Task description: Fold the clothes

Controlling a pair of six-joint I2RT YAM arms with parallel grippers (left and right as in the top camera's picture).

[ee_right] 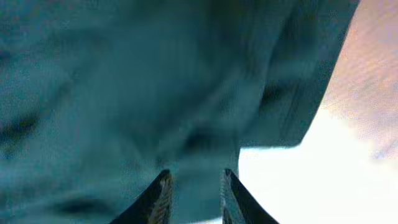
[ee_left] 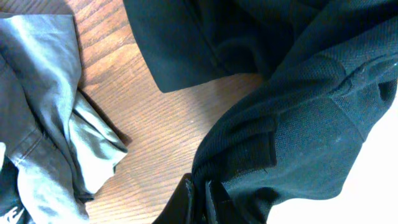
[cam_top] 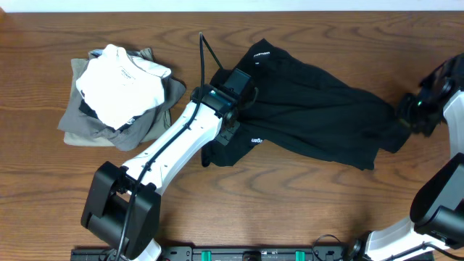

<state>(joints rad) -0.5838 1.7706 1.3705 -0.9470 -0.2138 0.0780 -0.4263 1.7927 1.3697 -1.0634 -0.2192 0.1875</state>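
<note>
Your black polo shirt (cam_top: 312,116) is lying across the middle and right of the wooden table (cam_top: 290,210), rumpled and stretching from beside the left arm out toward the right edge. Small white lettering (cam_top: 256,140) is showing on its near left corner, and more white lettering is showing at its far left corner.

Your left gripper (cam_top: 238,109) is sitting on the shirt's left part. In the left wrist view, that gripper (ee_left: 200,186) is clenching a fold of the black knit, with the fingers (ee_left: 184,202) pressing close together and the cloth bunching up between them. Bare wood is showing just beyond the pinch.

Your right gripper (cam_top: 404,119) is working at the shirt's far right end, where the fabric is narrowing toward it. The right wrist view is blurring badly, but that gripper (ee_right: 194,180) is showing dark cloth filling the gap between its fingers (ee_right: 163,194), and it is not grasping the shirt yet.

A stack of folded garments is resting at the left of the table, apart from the shirt: a white folded garment (cam_top: 119,83) is lying on top of grey folded garments (cam_top: 90,123). The grey cloth (ee_left: 37,124) is also appearing at the left of the left wrist view.
</note>
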